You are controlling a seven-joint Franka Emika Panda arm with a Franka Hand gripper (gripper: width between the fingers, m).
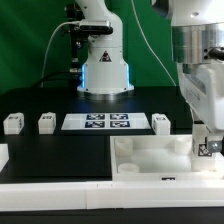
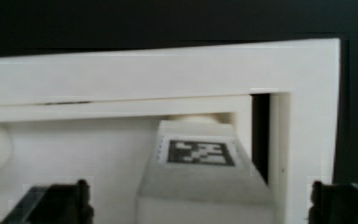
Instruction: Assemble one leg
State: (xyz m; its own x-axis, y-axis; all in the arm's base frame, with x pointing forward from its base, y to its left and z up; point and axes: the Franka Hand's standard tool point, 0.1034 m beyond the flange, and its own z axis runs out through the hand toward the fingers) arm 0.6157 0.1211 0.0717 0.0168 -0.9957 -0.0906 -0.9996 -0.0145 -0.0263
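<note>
A leg (image 2: 201,160), a small white block with a black-and-white tag, stands inside the near right corner of the large white tray (image 2: 140,90). My gripper (image 2: 199,205) is open, with one dark finger on each side of the leg and a gap on both sides. In the exterior view the gripper (image 1: 207,150) hangs low over the tray's (image 1: 150,160) right end, and the leg's tag (image 1: 207,147) shows partly behind the near finger. Three more legs stand on the black table, two (image 1: 13,123) (image 1: 46,123) on the exterior view's left and one (image 1: 161,123) on its right.
The marker board (image 1: 96,122) lies flat between the loose legs. The robot's white base (image 1: 104,72) stands behind it, in front of a green backdrop. A white rail (image 1: 60,189) runs along the table's front edge. A small white block (image 1: 3,154) sits at the left edge.
</note>
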